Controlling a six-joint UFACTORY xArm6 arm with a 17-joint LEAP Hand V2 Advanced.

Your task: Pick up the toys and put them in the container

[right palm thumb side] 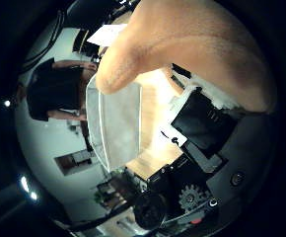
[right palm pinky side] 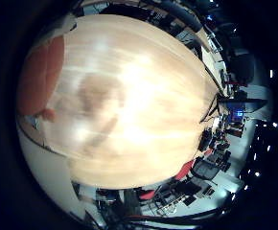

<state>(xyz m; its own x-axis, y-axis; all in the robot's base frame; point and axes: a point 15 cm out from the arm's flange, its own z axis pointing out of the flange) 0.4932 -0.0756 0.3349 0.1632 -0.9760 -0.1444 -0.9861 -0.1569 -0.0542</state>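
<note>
My bare, tan hand sits close to the camera and fills much of the thumb side view. Black and white equipment parts show beside it. A clear plastic container [right palm thumb side: 114, 123] stands on the wooden table [right palm pinky side: 144, 105] beyond the hand and looks empty from here. In the little finger side view, a red-orange rounded shape [right palm pinky side: 40, 76] lies at the edge of the picture, near the palm; I cannot tell what it is.
The wooden table stretches wide below the hand, with a faint shadow on it. Office chairs [right palm pinky side: 201, 167] and desks with equipment stand on the floor past the table's edge.
</note>
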